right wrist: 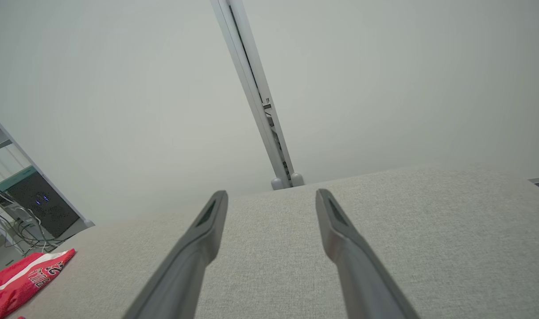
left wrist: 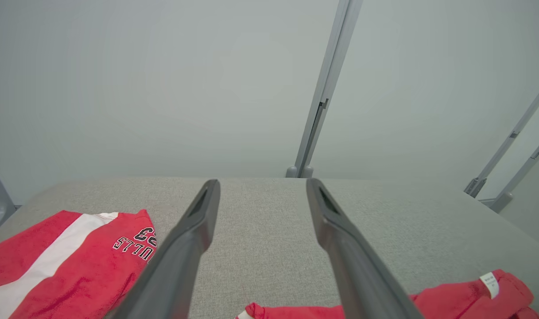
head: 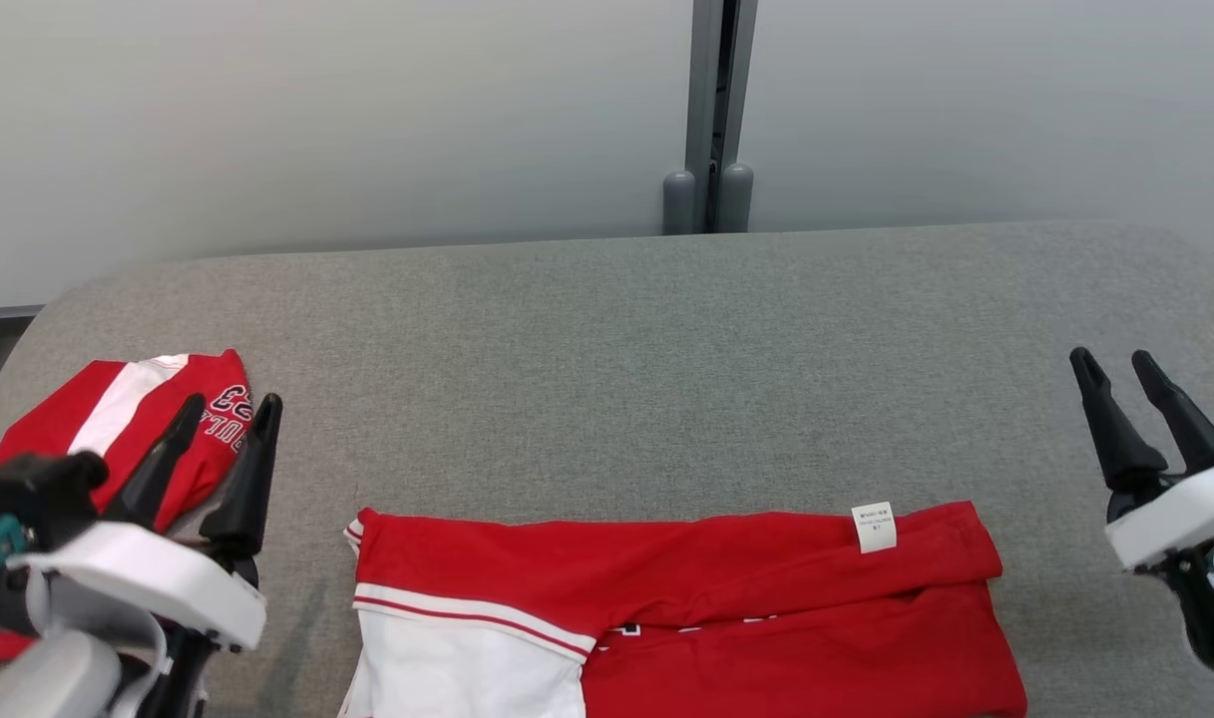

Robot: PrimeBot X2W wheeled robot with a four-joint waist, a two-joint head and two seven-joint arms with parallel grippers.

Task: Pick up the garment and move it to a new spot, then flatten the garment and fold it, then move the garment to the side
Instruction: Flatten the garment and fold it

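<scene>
Garment [head: 666, 608] lay part-folded at 6 o'clock on the counter [head: 666, 349], red/white, prob soft, light n floppy. I'd pinch its far corners at 10 & 2. Left pincer [head: 231, 401] + right pincer [head: 1111, 356] were both released, empty.

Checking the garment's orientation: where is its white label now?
In the head view, the white label sits near the upper right corner of the red garment, lying front centre on the table.
</scene>
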